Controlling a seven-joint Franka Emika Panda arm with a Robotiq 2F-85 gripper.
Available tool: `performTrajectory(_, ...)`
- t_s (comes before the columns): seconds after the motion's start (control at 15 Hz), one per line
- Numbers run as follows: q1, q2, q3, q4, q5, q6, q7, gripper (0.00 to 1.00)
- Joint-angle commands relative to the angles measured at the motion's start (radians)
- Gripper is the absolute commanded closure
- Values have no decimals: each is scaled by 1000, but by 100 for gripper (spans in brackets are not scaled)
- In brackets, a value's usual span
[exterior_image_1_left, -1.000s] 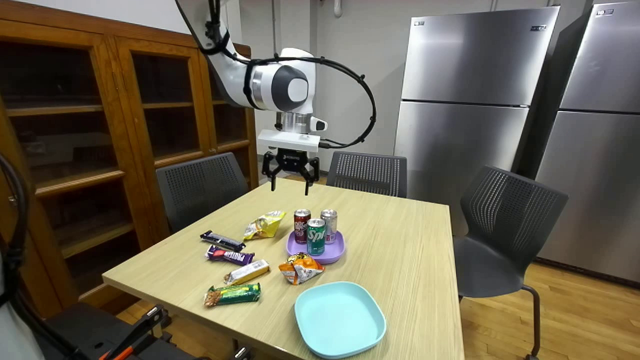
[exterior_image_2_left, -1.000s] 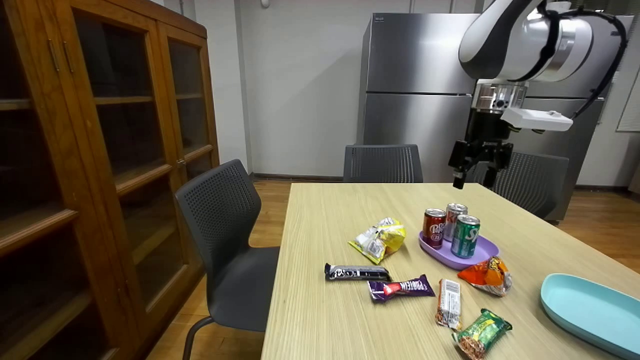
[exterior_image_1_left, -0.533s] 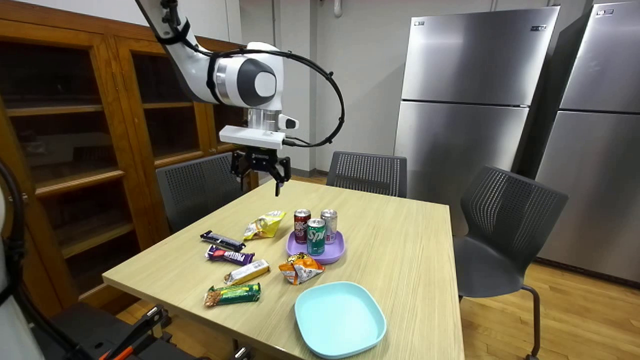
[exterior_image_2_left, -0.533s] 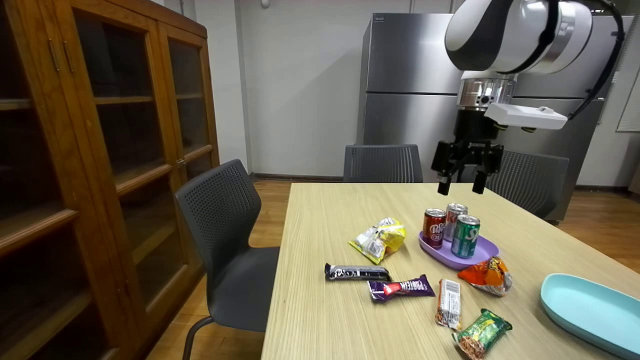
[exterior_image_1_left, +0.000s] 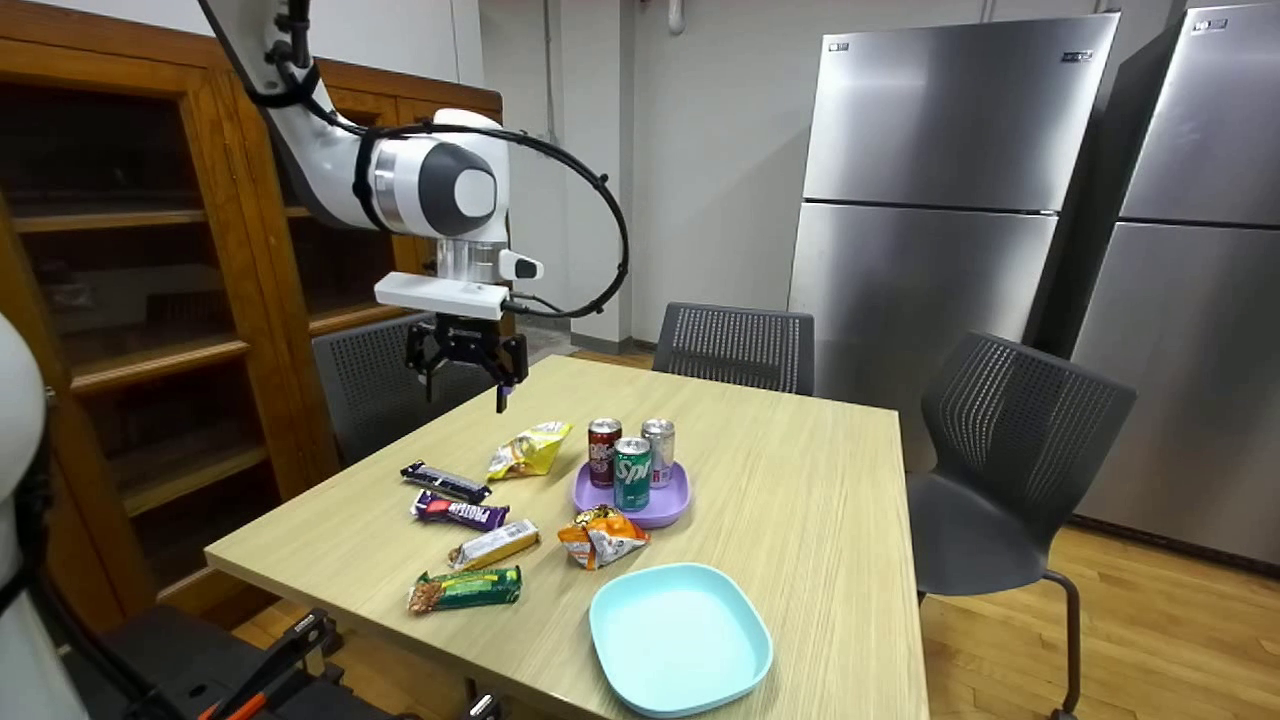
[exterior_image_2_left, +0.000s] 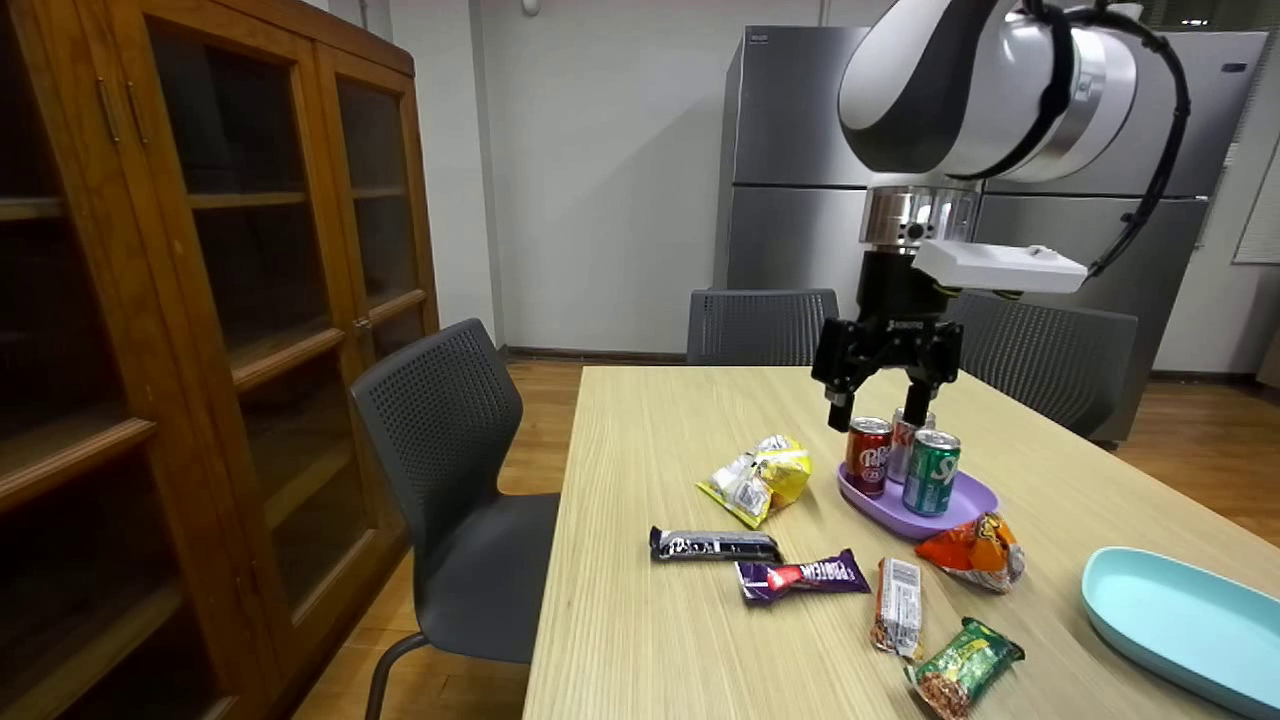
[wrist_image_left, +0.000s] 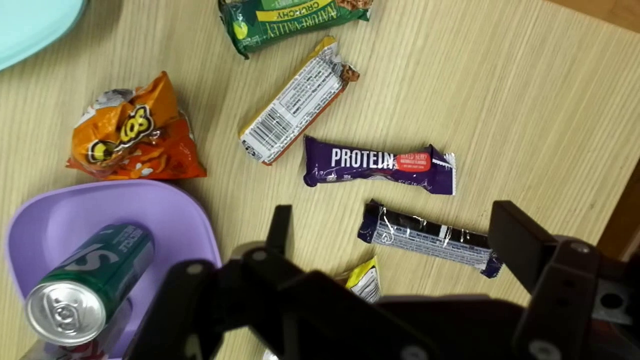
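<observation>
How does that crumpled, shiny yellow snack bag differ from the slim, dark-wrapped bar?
The crumpled yellow bag is bulky and irregular; the slim dark bar is narrow and straight. The bag is yellow and white; the bar, dark and grey. Both rest on the pale table.

Table (exterior_image_1_left: 770, 470): both exterior views are looking across it, from slightly above.
Grey wall (exterior_image_2_left: 610, 190): both are facing it from far.
Purple protein bar (wrist_image_left: 372, 167): the wrist view is looking down on it, quite near.
Purple plate (wrist_image_left: 175, 215): all views are sharing it.
</observation>
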Motion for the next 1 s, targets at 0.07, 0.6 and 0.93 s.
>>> performTrajectory(0.07,35,45,8,-26,-31,103,99,0)
performTrajectory(0.6,109,184,-36,-13,-158,222,317,0)
performTrajectory(0.93,112,235,-36,5,-169,202,287,0)
